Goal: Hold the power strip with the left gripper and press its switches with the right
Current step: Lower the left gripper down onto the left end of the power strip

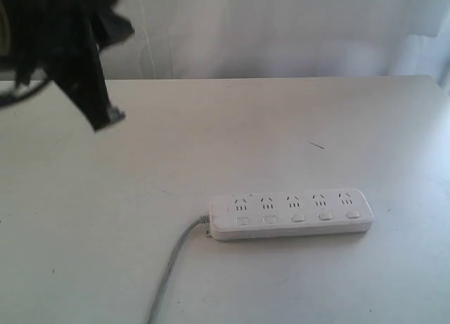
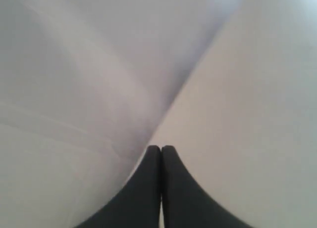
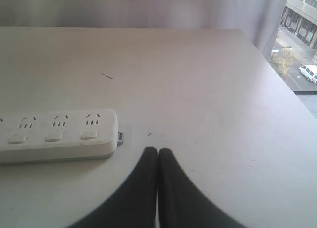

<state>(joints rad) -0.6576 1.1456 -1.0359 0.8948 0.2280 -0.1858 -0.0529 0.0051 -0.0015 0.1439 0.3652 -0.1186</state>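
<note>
The white power strip (image 1: pixel 290 214) lies flat on the table, its grey cord (image 1: pixel 172 264) trailing off toward the near edge. Its switches (image 1: pixel 298 216) form a row along the near side. My left gripper (image 1: pixel 109 118) hangs high at the upper left, far from the strip. Its wrist view shows the left gripper (image 2: pixel 161 148) shut and empty, over blurred white surfaces. The right gripper (image 3: pixel 157 150) is shut on nothing, above the table, well back from the power strip (image 3: pixel 54 134) and not touching it. Three switches (image 3: pixel 53 137) show there. The right arm is outside the exterior view.
A white curtain (image 1: pixel 281 29) hangs behind the table (image 1: pixel 105 218). A small dark mark (image 1: pixel 316 145) lies beyond the strip. The table's corner edge (image 3: pixel 277 74) drops off beside a window onto a street (image 3: pixel 302 50).
</note>
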